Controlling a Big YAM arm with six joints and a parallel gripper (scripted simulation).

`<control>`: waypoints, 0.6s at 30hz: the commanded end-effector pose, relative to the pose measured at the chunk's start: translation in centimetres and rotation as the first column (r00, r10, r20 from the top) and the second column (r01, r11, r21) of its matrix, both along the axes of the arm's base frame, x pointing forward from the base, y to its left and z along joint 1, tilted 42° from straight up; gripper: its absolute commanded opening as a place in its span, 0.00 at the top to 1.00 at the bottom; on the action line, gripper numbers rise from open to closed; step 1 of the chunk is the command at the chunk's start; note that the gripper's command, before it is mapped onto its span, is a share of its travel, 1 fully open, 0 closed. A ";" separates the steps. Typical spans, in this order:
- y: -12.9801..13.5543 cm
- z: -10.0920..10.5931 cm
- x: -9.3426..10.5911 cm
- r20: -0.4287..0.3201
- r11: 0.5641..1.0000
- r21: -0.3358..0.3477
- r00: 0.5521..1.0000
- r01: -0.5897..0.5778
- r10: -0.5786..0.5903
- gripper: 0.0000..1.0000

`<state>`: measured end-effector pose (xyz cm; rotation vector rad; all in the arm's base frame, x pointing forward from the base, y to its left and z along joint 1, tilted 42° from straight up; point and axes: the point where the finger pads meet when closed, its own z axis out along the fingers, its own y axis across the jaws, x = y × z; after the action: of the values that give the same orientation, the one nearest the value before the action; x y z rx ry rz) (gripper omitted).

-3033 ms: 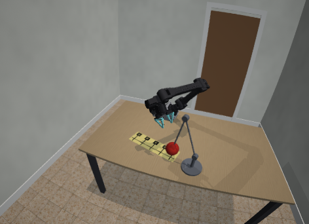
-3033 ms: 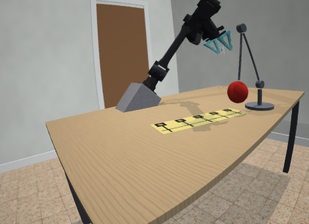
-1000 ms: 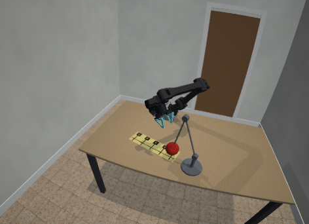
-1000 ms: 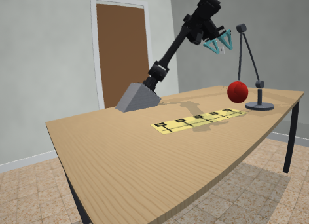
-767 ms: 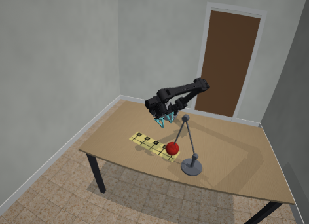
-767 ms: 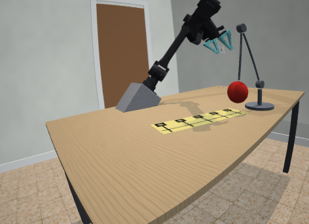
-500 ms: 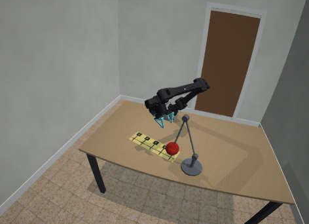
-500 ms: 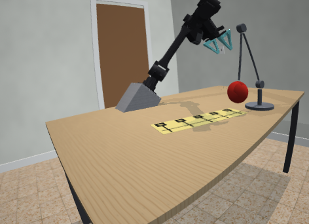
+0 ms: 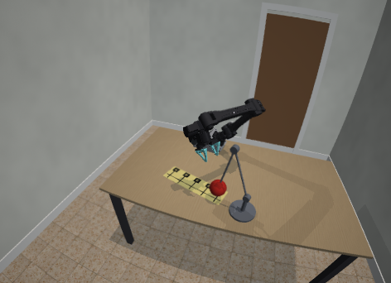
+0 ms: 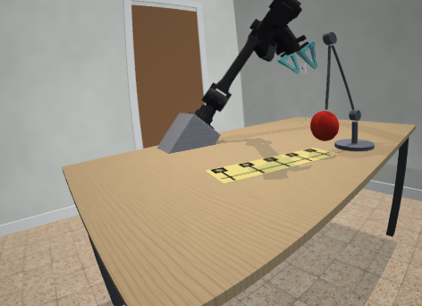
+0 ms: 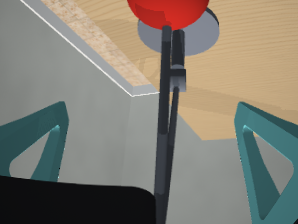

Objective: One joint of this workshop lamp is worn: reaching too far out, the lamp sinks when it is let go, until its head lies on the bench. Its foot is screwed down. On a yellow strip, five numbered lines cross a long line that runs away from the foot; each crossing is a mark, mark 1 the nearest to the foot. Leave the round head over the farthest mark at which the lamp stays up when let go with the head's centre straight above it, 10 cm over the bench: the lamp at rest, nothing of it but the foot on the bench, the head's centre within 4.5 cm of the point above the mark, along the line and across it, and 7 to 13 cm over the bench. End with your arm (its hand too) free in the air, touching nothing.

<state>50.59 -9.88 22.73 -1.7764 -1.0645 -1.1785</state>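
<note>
The lamp has a grey round foot (image 9: 243, 210) on the bench, two thin grey arms meeting at a high elbow joint (image 9: 235, 149), and a round red head (image 9: 219, 188). The head hangs above the bench over the yellow strip (image 9: 191, 182), near the strip's end closest to the foot. My gripper (image 9: 209, 151) is open and empty, up in the air beside the lamp's elbow and apart from it. Its teal fingers show in the exterior view (image 10: 299, 57), left of the elbow (image 10: 329, 38).
The arm's grey base block (image 10: 189, 133) stands at the back of the bench. A brown door (image 9: 286, 79) is in the wall behind. The bench edge (image 9: 166, 213) runs well away from the strip's near side.
</note>
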 end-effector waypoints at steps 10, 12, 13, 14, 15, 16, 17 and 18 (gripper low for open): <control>-0.3 0.3 0.0 0.053 0.991 0.044 0.990 -0.130 0.128 0.00; -0.4 0.5 0.1 0.053 0.990 0.045 0.990 -0.131 0.128 0.00; -0.4 0.7 0.1 0.054 0.990 0.045 0.990 -0.132 0.129 0.00; -0.5 0.8 0.1 0.054 0.990 0.045 0.990 -0.133 0.130 0.00; -0.6 1.0 0.2 0.055 0.990 0.045 0.990 -0.133 0.131 0.00; -0.7 1.2 0.2 0.056 0.990 0.045 0.990 -0.134 0.132 0.00; -0.8 1.3 0.2 0.056 0.990 0.045 0.990 -0.135 0.133 0.00; -0.9 1.5 0.3 0.057 0.990 0.045 0.989 -0.136 0.133 0.00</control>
<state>50.59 -9.88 22.73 -1.7586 -1.1152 -1.2092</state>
